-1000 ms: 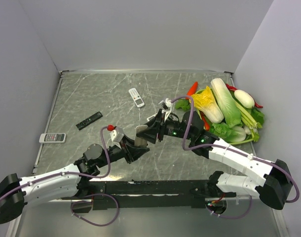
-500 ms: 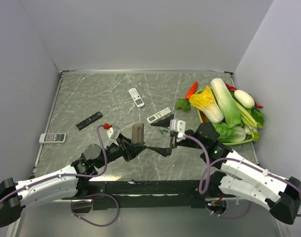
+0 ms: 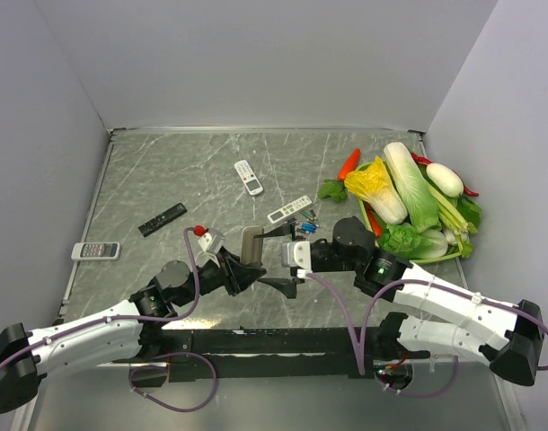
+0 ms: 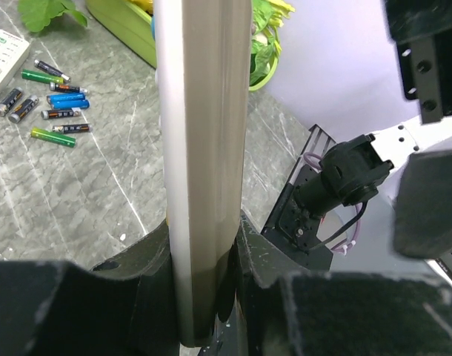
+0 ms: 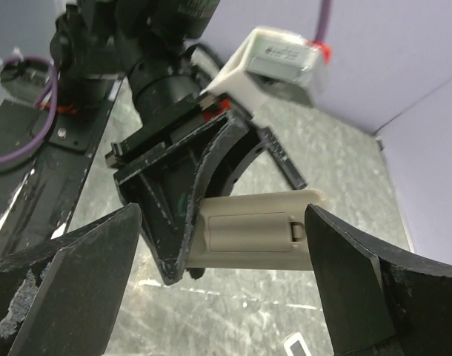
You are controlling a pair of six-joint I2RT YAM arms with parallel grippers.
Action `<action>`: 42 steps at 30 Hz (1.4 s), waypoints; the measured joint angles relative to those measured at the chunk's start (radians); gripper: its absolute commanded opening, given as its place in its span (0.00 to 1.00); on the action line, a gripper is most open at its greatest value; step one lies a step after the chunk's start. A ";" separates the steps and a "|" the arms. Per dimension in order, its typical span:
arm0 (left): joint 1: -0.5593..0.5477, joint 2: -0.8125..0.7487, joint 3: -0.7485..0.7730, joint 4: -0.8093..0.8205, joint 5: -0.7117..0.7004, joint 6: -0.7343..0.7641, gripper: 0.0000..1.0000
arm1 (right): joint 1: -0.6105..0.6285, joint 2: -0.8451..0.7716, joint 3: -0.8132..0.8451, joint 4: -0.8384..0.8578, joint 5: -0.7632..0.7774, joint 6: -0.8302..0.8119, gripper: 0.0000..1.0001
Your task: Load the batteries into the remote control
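Remote control [image 3: 250, 242] is up on end near the middle of the tabletop [image 3: 166, 180], a bit toward the near edge. The left gripper [image 3: 241, 269] is clamped on its lower end. From the left wrist cam you just see the long grey-beige edge rising straight out of the jaws.

Right gripper [image 3: 276, 260] sits just beside it on the right, jaws spread wide and gripping nothing. In the right wrist cam the remote's back faces the camera, with the battery lid looking like it's in place. It sits in the gap between the two fingers [image 5: 78, 289], neither of them touching it.

Batteries [image 3: 308, 224] are lying loose in a little cluster on the tabletop, green, blue and dark ones. They're just beyond the right gripper, next to the long slim white remote [image 3: 289, 209] and short of the tray of vegetables [image 3: 409, 193] at the right edge.
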 measured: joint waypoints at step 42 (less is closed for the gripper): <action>0.010 -0.074 0.002 -0.133 -0.074 -0.008 0.01 | 0.055 0.158 0.074 -0.059 0.168 -0.010 0.90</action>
